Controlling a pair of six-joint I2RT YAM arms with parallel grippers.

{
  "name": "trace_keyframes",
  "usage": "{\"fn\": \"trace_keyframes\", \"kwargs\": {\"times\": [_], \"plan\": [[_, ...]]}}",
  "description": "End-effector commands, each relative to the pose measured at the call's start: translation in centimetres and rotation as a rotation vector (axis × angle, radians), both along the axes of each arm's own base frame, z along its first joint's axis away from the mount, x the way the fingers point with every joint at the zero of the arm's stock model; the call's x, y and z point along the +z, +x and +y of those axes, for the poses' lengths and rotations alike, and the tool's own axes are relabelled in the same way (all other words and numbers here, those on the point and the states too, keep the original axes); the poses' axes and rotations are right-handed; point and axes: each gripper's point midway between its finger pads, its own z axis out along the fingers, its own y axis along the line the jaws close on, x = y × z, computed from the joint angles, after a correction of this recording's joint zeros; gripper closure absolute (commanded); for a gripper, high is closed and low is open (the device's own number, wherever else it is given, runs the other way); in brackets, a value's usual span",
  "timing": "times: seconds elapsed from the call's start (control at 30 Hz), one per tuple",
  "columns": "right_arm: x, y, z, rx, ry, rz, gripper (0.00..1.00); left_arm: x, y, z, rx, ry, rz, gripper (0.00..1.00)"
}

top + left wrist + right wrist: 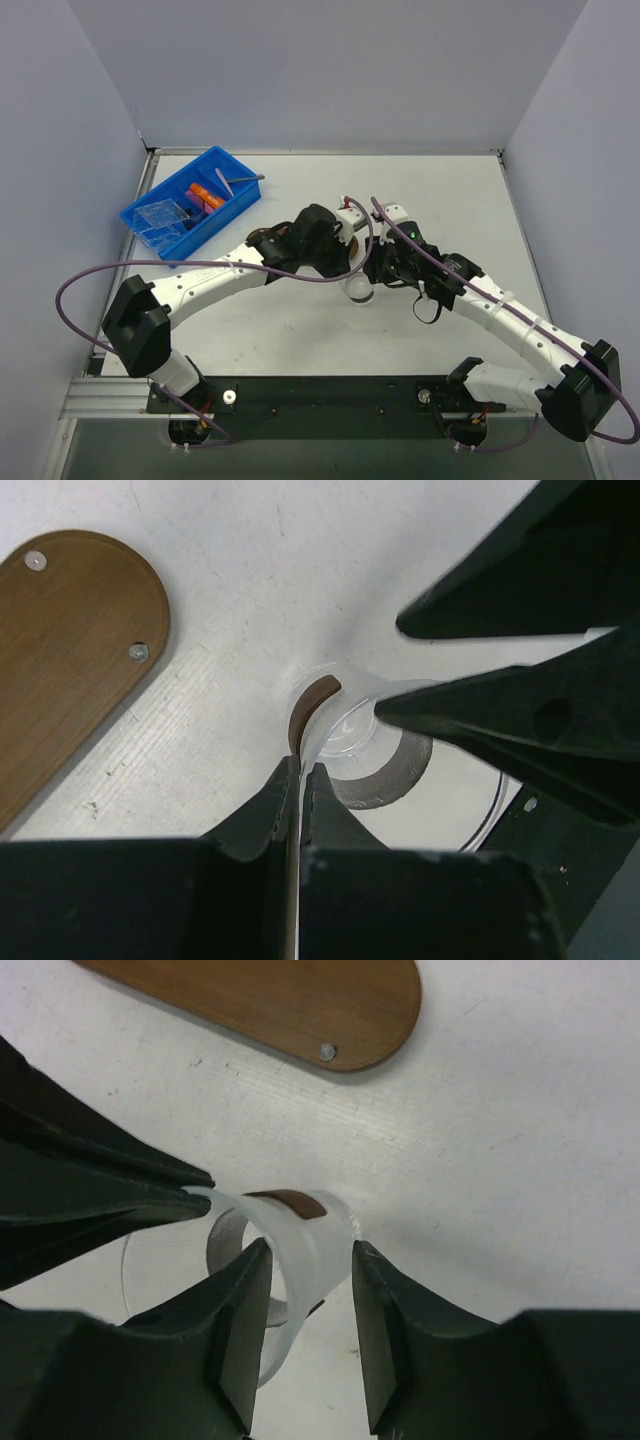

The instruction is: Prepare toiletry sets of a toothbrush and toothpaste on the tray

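Your left gripper (301, 776) has its 2 fingers pressed together on the thin wall of a clear cup (350, 735), at the lower middle of the left wrist view. Your right gripper (311, 1248) has its 2 fingers apart, 1 inside the cup's mouth and 1 outside, with the wall between them. You cannot tell here whether either pad presses on it. In the left wrist view, the right gripper's lower fingertip meets the cup's rim and the upper one stands off it.

The tray (280, 1000) lies flat on the white table (450, 190), near the cup but apart from it. It shows at the top of the right wrist view and the upper left of the left wrist view. In the top view, both arms meet over the cup at the centre and hide the tray.

The orange toothpaste tubes (205, 197) sit in the blue bin (225, 222) at the upper left, with a thin pale stick (225, 184) beside them.
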Motion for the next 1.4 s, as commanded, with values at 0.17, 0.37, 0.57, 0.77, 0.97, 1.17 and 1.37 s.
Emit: {"fn": "trace_keyframes", "kwargs": {"times": [0.17,0.37,0.57,0.77,0.97,1.17,1.37], "plan": [[4.2,2.2,-0.2,-0.212,0.135,-0.138,0.47,2.5,1.1,1.4,0.246,-0.097,-0.016,1.0],[3.9,0.9,1.3,-0.246,0.1,-0.142,0.47,3.1,2.0,3.5,0.391,-0.136,-0.054,1.0],[3.5,0.1,3.0,-0.28,0.114,-0.151,0.48,4.6,2.8,5.8,0.546,-0.206,-0.106,1.0],[3.5,0.4,5.5,-0.267,0.159,-0.138,0.5,4.8,3.0,6.9,0.616,-0.205,-0.127,1.0],[2.6,0.5,7.5,-0.247,0.143,-0.108,0.52,4.7,2.8,7.1,0.635,-0.217,-0.122,1.0],[0.9,0.6,8.0,-0.274,0.128,-0.098,0.59,4.8,2.7,7.3,0.647,-0.244,-0.122,1.0],[0.5,0.8,8.3,-0.297,0.13,-0.1,0.7,5.3,2.9,8.2,0.686,-0.26,-0.145,1.0]]}}
